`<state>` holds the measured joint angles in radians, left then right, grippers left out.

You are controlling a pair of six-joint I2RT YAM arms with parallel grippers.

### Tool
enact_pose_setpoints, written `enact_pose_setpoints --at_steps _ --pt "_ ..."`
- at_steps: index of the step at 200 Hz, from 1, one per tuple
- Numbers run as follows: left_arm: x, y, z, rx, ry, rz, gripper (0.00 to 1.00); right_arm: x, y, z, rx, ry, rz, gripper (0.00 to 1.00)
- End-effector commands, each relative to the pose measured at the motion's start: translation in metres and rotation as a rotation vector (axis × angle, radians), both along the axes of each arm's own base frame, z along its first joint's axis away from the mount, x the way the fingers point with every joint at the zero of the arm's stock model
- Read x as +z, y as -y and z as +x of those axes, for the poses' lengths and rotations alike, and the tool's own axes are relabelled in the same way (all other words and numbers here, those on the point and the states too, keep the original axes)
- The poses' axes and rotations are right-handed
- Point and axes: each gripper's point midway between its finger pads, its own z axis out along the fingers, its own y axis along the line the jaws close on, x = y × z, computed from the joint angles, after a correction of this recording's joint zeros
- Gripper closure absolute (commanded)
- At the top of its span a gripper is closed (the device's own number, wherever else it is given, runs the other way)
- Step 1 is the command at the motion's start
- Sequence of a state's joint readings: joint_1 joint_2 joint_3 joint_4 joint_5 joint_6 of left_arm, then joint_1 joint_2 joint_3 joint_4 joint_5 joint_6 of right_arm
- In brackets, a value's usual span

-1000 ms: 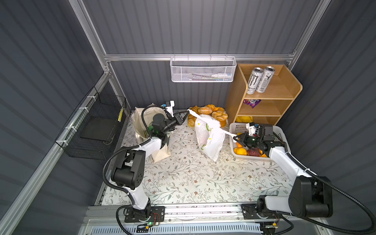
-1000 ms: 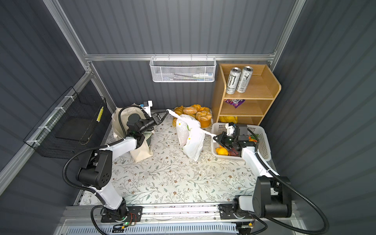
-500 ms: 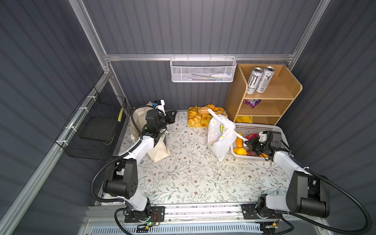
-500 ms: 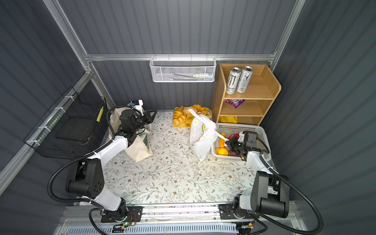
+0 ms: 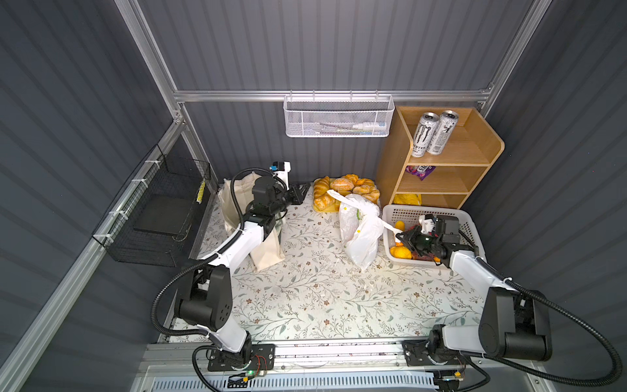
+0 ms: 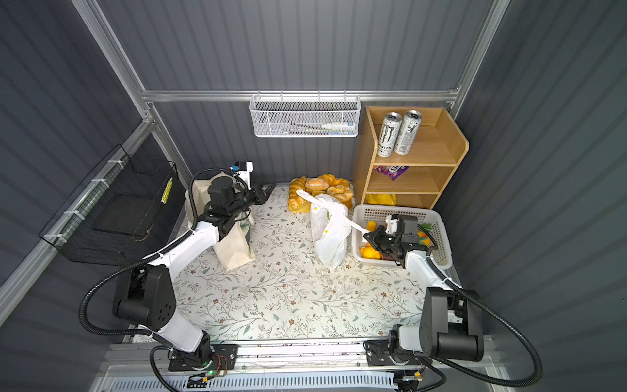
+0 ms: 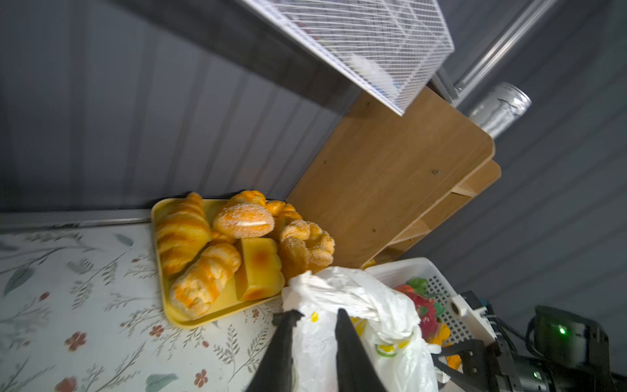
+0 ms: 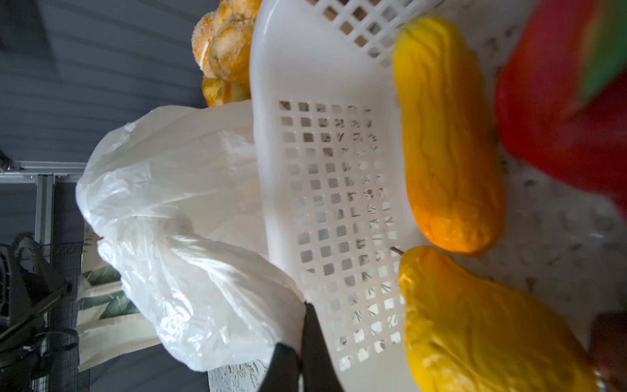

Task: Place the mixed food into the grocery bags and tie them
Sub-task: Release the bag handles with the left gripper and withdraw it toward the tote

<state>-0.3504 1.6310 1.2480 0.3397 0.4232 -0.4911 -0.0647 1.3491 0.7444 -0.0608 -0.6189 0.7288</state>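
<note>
White bag (image 5: 361, 234), let go by the parted left gripper (image 5: 305, 188), stays pinched in right gripper (image 5: 399, 235)

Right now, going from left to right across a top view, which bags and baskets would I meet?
In order: black wire basket → canvas tote → white plastic bag → white perforated basket. The hanging mesh basket overlaps the bag, so I leave it out.

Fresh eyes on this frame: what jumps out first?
The white plastic bag sits mid-table, one handle stretched to the right hand, which is shut on it above the white basket of toy produce. Behind it, bread rolls are heaped by the back wall, and two silver cans stand on top of the wooden shelf. The left hand hangs open and empty near the canvas tote.
</note>
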Motion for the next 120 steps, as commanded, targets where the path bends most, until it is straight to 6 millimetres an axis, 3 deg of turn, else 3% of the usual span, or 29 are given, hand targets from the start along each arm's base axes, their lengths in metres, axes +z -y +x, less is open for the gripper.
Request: enact_pose_setpoints --at_steps 1,47,52,68,74,78,81,120 --pt "-0.006 0.038 -0.014 -0.108 -0.024 0.013 0.7 0.012 -0.005 0.0 0.031 0.03 -0.015 1.0" --pt "-0.047 0.052 -0.018 -0.057 -0.169 -0.126 0.61 0.01 -0.008 -0.001 0.037 0.027 -0.015 1.0" --pt "-0.052 0.054 -0.018 -0.053 -0.185 -0.129 0.55 0.011 -0.007 -0.001 0.036 0.029 -0.017 1.0" --pt "-0.066 0.057 -0.014 -0.032 -0.227 -0.146 0.48 0.014 -0.009 -0.001 0.042 0.036 -0.021 1.0" --pt "-0.07 0.058 -0.012 -0.023 -0.237 -0.155 0.36 0.014 -0.009 -0.001 0.045 0.036 -0.022 1.0" --pt "-0.073 0.058 -0.01 -0.017 -0.243 -0.159 0.09 0.015 -0.009 -0.001 0.044 0.038 -0.024 1.0" --pt "-0.073 0.058 -0.008 -0.012 -0.241 -0.162 0.01 0.015 -0.01 -0.001 0.047 0.04 -0.024 1.0" --pt "-0.084 0.059 0.009 0.04 -0.254 -0.175 0.0 0.018 -0.012 -0.002 0.053 0.044 -0.025 1.0"
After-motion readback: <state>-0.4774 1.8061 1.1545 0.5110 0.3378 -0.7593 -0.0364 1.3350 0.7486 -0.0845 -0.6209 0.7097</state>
